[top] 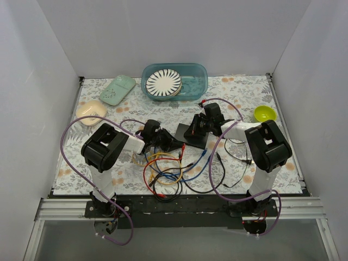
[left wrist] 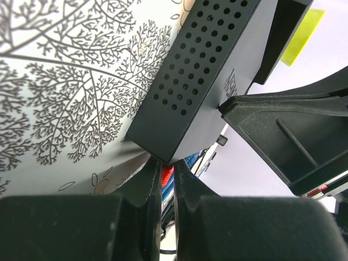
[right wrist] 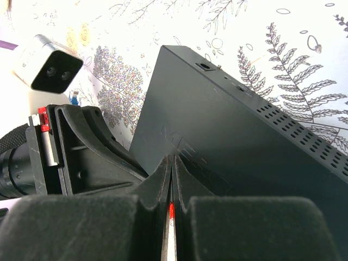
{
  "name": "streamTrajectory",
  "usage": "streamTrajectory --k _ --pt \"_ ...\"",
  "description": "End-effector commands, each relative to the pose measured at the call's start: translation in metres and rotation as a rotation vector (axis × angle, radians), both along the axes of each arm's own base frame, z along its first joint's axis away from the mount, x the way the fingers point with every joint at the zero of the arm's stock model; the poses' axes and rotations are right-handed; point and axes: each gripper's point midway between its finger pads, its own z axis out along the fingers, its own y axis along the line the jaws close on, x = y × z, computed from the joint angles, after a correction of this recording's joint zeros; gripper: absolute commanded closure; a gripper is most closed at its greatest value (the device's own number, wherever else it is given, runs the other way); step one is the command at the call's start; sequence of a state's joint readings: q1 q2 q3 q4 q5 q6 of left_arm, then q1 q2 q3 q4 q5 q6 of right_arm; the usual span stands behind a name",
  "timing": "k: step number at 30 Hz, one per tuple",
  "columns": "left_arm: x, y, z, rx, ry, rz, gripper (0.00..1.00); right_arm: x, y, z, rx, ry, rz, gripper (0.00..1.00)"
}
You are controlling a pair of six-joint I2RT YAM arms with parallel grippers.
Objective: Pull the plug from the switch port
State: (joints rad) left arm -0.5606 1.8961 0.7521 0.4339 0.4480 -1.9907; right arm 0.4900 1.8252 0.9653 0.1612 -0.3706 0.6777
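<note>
Centrally, black switch (top: 186, 132) mid-frame on the floral mat (top: 283, 163), left gripper (left wrist: 167, 166) pinched shut on a red plug (left wrist: 167, 175) at its lower corner — right gripper (right wrist: 171, 163) closed against its top.

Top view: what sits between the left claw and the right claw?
A flat black perforated switch box lies between them, left claw at one side, right claw at the other; the top view shows it.

Bright, even light is filling the overhead view; in both wrist views the close fingers (left wrist: 81, 228) are blurring along the bottom.
</note>
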Motion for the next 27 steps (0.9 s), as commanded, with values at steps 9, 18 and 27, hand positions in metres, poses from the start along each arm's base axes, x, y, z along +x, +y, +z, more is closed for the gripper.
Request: streamTrajectory --k 9,18,27 --pt "-0.045 0.038 -0.049 0.192 0.089 -0.024 1.0 -0.02 -0.023 -0.048 -0.141 0.125 -0.011 0.94" --pt "-0.059 0.049 -0.041 0.203 0.067 -0.035 1.0 -0.017 -0.024 -0.051 -0.147 0.127 -0.014 0.94" --pt "-0.045 0.042 -0.035 0.187 0.049 -0.007 0.55 -0.017 -0.024 -0.05 -0.144 0.119 -0.017 0.94"
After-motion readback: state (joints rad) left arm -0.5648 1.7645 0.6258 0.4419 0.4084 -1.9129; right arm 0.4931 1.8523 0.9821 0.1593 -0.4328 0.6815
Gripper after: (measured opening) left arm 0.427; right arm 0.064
